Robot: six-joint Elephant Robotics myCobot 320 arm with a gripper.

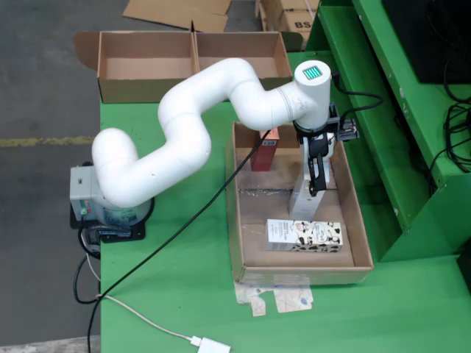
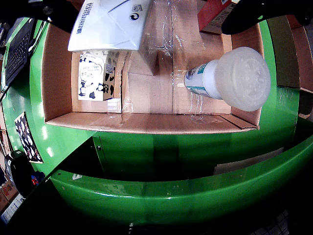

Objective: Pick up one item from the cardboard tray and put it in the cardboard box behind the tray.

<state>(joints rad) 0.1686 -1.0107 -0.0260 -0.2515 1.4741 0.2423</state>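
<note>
An open cardboard tray point(image 1: 250, 254) lies on the green table. Inside it, an upright white carton point(image 1: 303, 200) stands near the middle, a cow-patterned carton point(image 1: 304, 235) lies on its side at the front, and a red box point(image 1: 265, 149) stands at the back. The wrist view also shows a white bottle point(image 2: 230, 78) with a round cap beside the white carton point(image 2: 110, 24); in the fixed view the wrist hides this bottle. My gripper point(image 1: 316, 176) hangs over the white carton's top. Its dark fingers point(image 2: 264, 17) stand wide apart, open, holding nothing.
A two-compartment cardboard box point(image 1: 191, 62) sits at the table's back edge behind the tray. A black cable point(image 1: 184, 228) runs across the table to the arm. Green frame rails point(image 1: 383, 110) rise right of the tray. Torn tape and cardboard scraps point(image 1: 276, 298) lie in front.
</note>
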